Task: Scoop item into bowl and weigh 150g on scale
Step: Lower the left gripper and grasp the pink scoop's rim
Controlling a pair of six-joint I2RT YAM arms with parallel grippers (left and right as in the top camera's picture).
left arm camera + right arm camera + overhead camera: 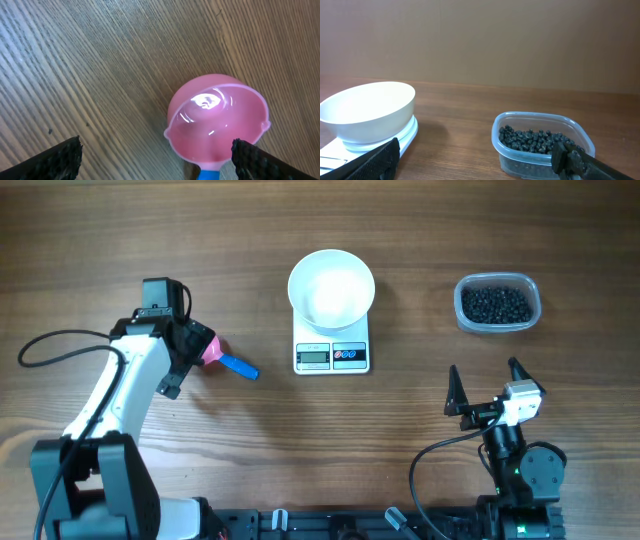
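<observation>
- Left gripper: jaws spread wide and released, holding nothing. A pink scoop lies on the table between the two fingers, close to one of them. I cannot tell whether that finger touches the rim.
- The scoop's cup looks empty and faces up. Its blue handle points away from the wrist towards the scale.
- Right gripper: jaws spread just as wide and released, with nothing between them and nothing touched.
- Counted: one scoop, one white bowl, one scale and one clear plastic tub.
- The item, many small black beads, fills the tub in a loose heap. The tub sits right of the scale and apart from it.
- The bowl stands on the scale and looks empty. The scale's display and buttons face the robot.
- Left arm: it bends out leftward and then up from its base at the near left, with the wrist pointing down over the scoop.
- Right arm: it is folded low by its base at the near right, with the wrist held level, facing the bowl and tub, well short of both.
</observation>
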